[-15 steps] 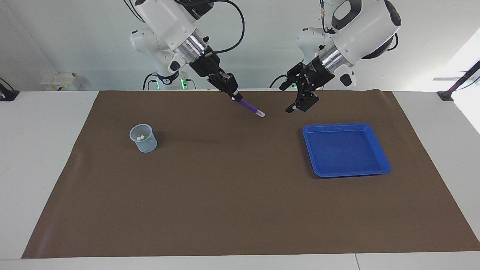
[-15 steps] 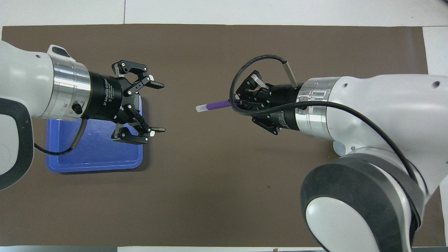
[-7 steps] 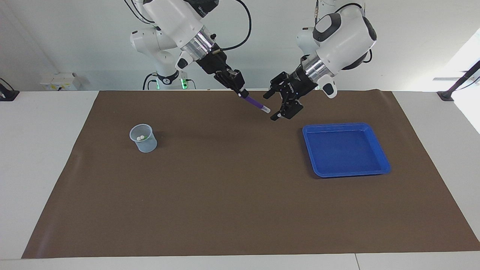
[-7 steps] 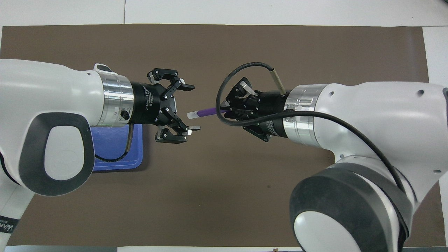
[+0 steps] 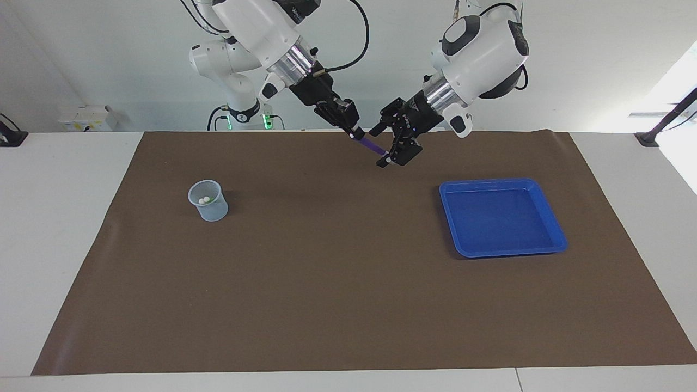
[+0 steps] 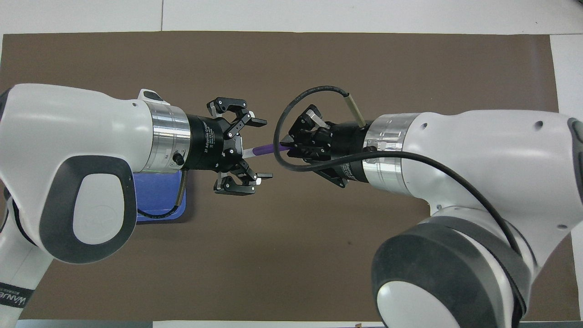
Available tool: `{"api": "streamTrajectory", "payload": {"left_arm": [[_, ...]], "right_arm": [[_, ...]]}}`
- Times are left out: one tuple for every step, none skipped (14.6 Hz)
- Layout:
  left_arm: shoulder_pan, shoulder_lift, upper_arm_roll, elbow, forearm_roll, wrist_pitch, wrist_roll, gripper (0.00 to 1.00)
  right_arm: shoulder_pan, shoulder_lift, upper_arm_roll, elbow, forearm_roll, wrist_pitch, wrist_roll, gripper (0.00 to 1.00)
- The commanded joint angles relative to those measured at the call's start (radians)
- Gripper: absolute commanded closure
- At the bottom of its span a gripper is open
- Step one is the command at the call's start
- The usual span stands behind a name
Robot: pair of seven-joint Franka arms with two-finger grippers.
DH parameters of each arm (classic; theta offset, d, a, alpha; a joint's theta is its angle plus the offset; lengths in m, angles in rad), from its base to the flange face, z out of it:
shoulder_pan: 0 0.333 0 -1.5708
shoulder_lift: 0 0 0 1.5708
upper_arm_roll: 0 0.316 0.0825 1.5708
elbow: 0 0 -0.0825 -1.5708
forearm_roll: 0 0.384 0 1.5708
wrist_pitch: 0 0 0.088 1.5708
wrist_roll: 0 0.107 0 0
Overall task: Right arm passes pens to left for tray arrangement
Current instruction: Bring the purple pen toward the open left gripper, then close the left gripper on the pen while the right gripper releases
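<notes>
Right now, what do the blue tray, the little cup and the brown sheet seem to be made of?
Blue tray: likely glossy moulded plastic; it shines and has rounded corners. Cup: translucent, probably plastic; small white round things show through. Brown sheet: matte, maybe paper or thin vinyl, with faintly rippled edges.

Most of the blue tray (image 6: 157, 200) is covered in the overhead view by the left arm (image 6: 77, 168), only one corner being seen. The purple pen (image 6: 262, 149) is hidden at one end inside the right claw (image 6: 291, 145). The contents of the cup (image 5: 208, 200) are too small to be identified. Both arms are cut off by the picture edges.
</notes>
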Motion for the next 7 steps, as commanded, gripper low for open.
{"api": "streamTrajectory", "payload": {"left_arm": [[-0.017,-0.016,0.006,-0.016,-0.012,0.016,-0.022,0.09],[-0.017,-0.015,0.008,-0.010,-0.009,0.001,-0.022,0.13],[-0.017,-0.016,0.006,-0.008,-0.006,-0.007,-0.022,0.16],[-0.016,-0.018,0.008,-0.007,-0.005,-0.013,-0.023,0.18],[-0.013,-0.019,0.008,0.001,-0.004,-0.027,-0.023,0.19],[-0.010,-0.019,0.008,0.007,-0.003,-0.040,-0.023,0.19],[-0.010,-0.019,0.008,0.008,-0.003,-0.041,-0.023,0.21]], "right_arm": [[-0.003,-0.022,0.001,-0.026,0.025,0.018,-0.005,1.00],[-0.004,-0.022,0.001,-0.026,0.025,0.018,-0.006,1.00],[-0.004,-0.022,0.001,-0.026,0.025,0.018,-0.006,1.00],[-0.006,-0.022,0.001,-0.026,0.025,0.019,-0.006,1.00],[-0.006,-0.022,0.001,-0.026,0.025,0.019,-0.008,1.00],[-0.007,-0.022,0.001,-0.026,0.025,0.019,-0.008,1.00],[-0.007,-0.022,0.001,-0.026,0.025,0.019,-0.008,1.00]]}}
